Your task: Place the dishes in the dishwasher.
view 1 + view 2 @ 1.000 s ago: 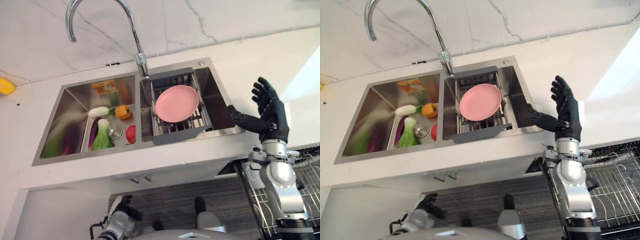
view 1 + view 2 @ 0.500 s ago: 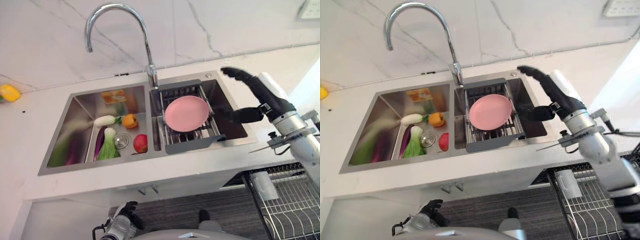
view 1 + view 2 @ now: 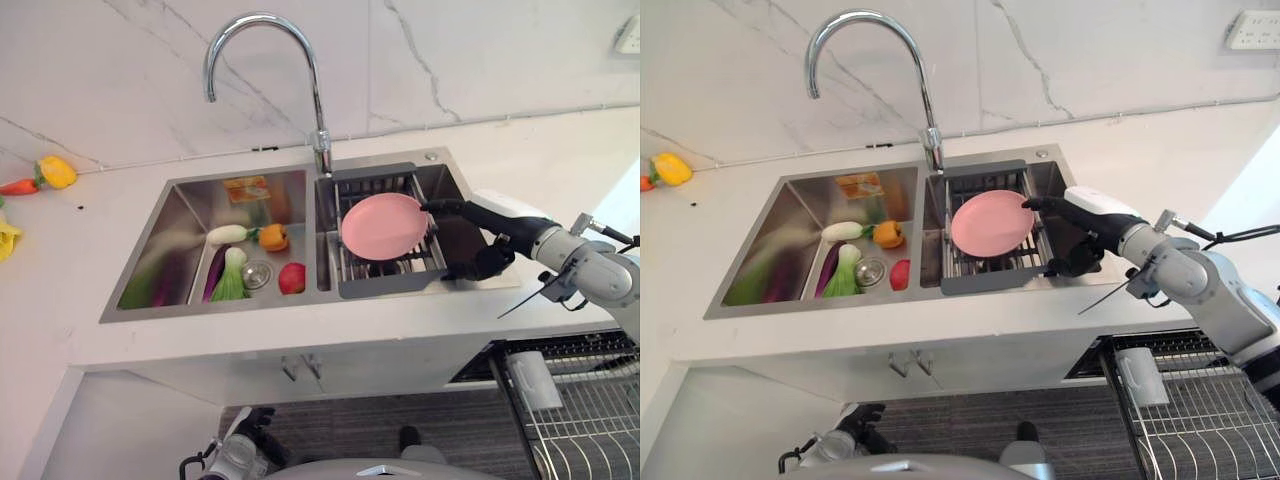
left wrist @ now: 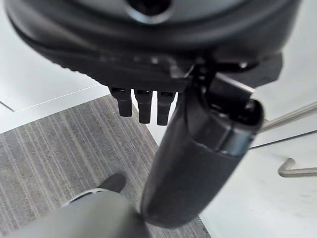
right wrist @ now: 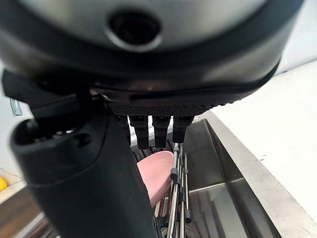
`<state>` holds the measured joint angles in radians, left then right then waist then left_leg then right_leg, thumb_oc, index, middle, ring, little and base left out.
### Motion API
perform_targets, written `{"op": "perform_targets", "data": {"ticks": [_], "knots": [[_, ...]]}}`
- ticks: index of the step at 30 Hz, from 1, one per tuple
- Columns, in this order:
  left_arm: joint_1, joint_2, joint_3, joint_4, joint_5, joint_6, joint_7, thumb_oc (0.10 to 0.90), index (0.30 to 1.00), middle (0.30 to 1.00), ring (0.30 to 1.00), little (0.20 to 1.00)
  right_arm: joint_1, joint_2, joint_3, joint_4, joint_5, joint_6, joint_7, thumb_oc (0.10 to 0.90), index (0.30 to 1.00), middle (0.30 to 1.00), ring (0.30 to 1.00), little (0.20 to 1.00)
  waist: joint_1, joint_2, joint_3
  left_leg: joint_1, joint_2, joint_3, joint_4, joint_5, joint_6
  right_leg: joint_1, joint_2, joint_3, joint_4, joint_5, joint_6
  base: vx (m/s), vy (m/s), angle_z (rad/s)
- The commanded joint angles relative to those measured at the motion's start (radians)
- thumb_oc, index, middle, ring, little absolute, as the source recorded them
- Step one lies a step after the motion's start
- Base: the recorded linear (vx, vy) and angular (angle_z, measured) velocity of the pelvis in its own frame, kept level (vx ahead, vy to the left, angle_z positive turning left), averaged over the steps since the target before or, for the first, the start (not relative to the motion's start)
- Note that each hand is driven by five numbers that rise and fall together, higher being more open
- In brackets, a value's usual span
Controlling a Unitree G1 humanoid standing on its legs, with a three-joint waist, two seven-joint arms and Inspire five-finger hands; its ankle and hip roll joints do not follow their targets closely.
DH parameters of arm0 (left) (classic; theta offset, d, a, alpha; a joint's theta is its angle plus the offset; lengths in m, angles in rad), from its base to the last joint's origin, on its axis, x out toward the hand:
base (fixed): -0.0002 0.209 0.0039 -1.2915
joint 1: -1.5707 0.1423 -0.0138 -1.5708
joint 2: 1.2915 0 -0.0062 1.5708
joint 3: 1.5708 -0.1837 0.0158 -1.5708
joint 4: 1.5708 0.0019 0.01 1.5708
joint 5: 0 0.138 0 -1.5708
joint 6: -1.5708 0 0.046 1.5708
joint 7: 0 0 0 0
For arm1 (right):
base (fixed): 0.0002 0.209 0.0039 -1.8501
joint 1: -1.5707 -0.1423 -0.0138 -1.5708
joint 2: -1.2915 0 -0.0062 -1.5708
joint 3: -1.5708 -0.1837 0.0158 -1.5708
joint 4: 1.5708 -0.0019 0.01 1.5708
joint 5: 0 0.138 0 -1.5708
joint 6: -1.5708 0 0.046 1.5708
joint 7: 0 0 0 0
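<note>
While the pink plate (image 3: 383, 224) lies tilted on the drying rack (image 3: 388, 268) in the sink's (image 3: 180, 215) right basin, the right hand (image 3: 1080, 222) reaches in at the plate's right edge, fingers spread, thumb below, gripping nothing; left hand (image 4: 148, 104), down near the floor, relaxed and empty.

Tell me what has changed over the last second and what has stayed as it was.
The right hand came down from above the counter to the pink plate, fingers at its right rim and thumb lower by the rack; it has not closed on it. The camera also shifted. The plate stays in the rack, the vegetables in the left basin, the left hand low by the floor.
</note>
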<state>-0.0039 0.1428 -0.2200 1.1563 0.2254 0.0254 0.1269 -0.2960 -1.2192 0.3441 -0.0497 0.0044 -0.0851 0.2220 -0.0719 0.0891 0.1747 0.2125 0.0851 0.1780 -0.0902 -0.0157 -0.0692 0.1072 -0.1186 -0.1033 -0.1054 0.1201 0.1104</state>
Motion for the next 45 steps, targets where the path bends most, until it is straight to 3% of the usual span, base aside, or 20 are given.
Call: {"op": "perform_targets", "data": {"ticks": [1,15,22,33,41,45], "knots": [[-0.001,0.023,-0.082,0.095,-0.012,-0.006,0.005,0.800,0.900,0.900,0.900,0.900,-0.181,-0.022,0.011,0.000,-0.016,-0.051,-0.043,0.800,0.900,0.900,0.900,0.900,0.046,-0.089,-0.042,-0.017,0.016,0.004,0.003,0.015,-0.072,0.093,-0.005,-0.035,0.018,-0.188,0.002,-0.01,-0.002,0.06],[0.012,0.026,-0.077,0.092,-0.028,-0.012,0.013,0.800,0.900,0.900,0.900,0.900,-0.208,-0.011,0.010,0.037,-0.080,-0.051,-0.067,0.800,0.900,0.900,0.900,0.900,0.076,-0.093,-0.037,-0.032,0.013,-0.023,0.003,0.019,-0.072,0.107,-0.014,-0.077,0.018,-0.192,0.002,-0.01,-0.005,0.08],[0.015,0.028,-0.071,0.091,-0.029,-0.010,0.013,0.800,0.900,0.900,0.900,0.900,-0.214,-0.013,0.055,0.044,-0.180,-0.064,-0.072,0.800,0.900,0.900,0.900,0.900,0.083,-0.092,-0.036,-0.034,0.011,-0.035,0.003,0.018,-0.072,0.112,-0.020,-0.093,0.018,-0.192,0.003,-0.01,-0.005,0.08],[0.022,0.026,-0.056,0.103,-0.046,-0.004,0.039,0.800,0.900,0.900,0.900,0.900,-0.218,0.075,0.073,0.120,-0.334,-0.065,-0.164,0.800,0.900,0.900,0.900,0.900,0.104,-0.092,-0.030,-0.040,0.007,-0.050,0.003,0.018,-0.069,0.118,-0.024,-0.113,0.018,-0.193,0.004,0.00,-0.002,0.04],[0.022,0.025,-0.025,0.114,-0.050,0.003,0.070,0.800,0.900,0.900,0.900,0.900,-0.097,0.207,-0.056,0.129,-0.500,-0.049,-0.314,0.800,0.900,0.900,0.900,0.900,0.119,-0.084,-0.022,-0.049,0.006,-0.072,0.003,0.020,-0.068,0.125,-0.023,-0.129,0.018,-0.200,0.002,-0.01,-0.009,0.09],[0.022,0.024,-0.025,0.112,-0.051,0.005,0.078,0.800,0.900,0.900,0.900,0.900,-0.080,0.236,-0.068,0.136,-0.533,-0.038,-0.334,0.800,0.900,0.900,0.900,0.900,0.123,-0.084,-0.021,-0.052,0.006,-0.077,0.003,0.020,-0.069,0.124,-0.024,-0.134,0.018,-0.200,0.002,-0.01,-0.011,0.06]]}}
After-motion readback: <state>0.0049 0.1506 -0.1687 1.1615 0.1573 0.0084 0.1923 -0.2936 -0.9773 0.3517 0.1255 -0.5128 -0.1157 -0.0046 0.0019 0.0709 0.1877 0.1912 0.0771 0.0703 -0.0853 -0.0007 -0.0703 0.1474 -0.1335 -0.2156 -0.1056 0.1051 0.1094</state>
